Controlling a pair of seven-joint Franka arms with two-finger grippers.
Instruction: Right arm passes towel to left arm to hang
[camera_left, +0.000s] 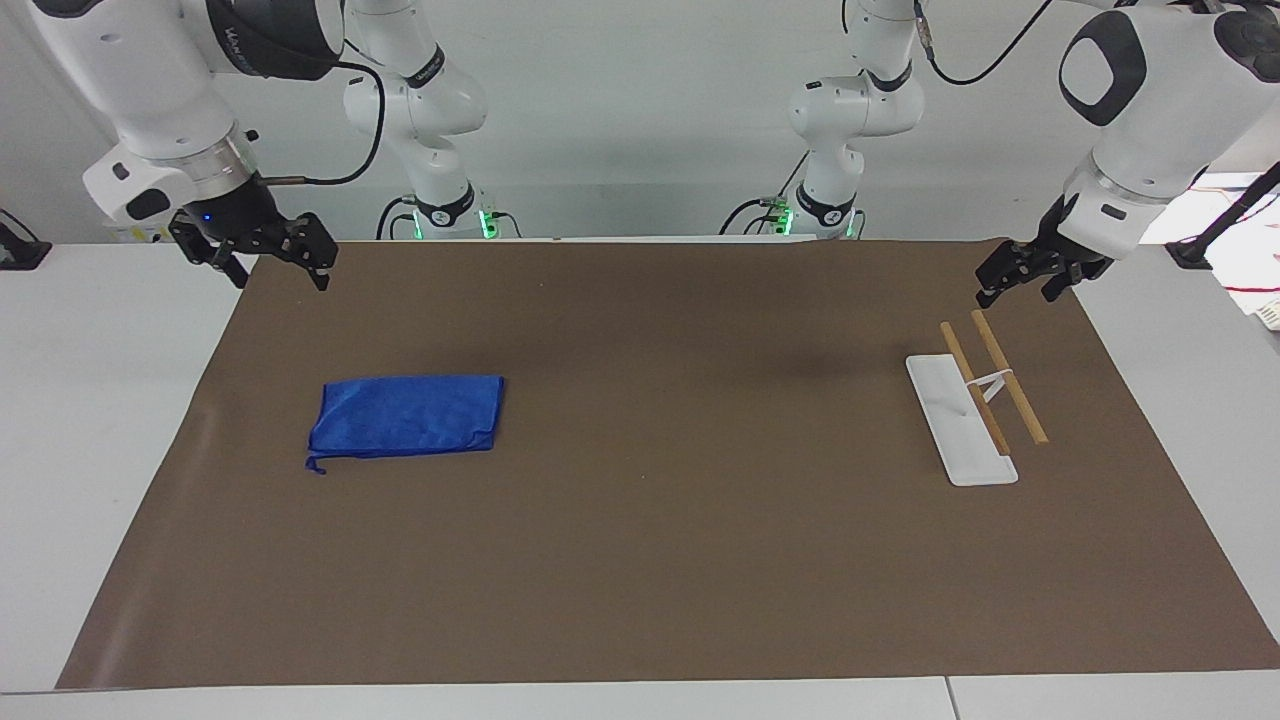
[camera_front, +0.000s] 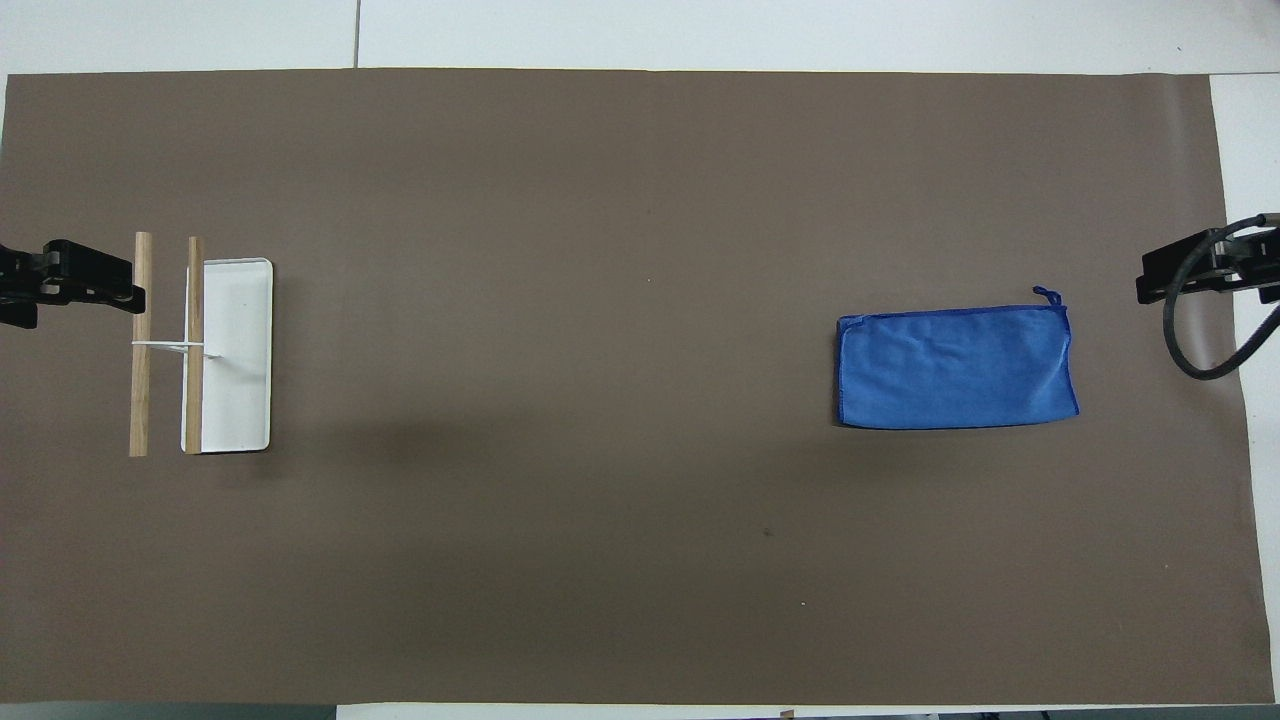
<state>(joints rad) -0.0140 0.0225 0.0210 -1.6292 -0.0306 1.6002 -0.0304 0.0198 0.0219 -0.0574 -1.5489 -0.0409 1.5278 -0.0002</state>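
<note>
Towel (camera_left: 405, 416) sits flat on the brown mat (camera_left: 660, 560) covering the table, toward the right arm's end. It's a bright royal-blue soft cloth folded into a neat rectangle, slightly wrinkled, with a little loop poking out at one corner. Right arm's black claw (camera_left: 272, 272) with the small blue light hangs over the mat's edge, fingers spread wide, holding nothing. Left arm's black claw (camera_left: 1020, 287) hovers near the white rack with two wooden rails (camera_left: 975, 400), also wide and empty, well apart from the towel.
</note>
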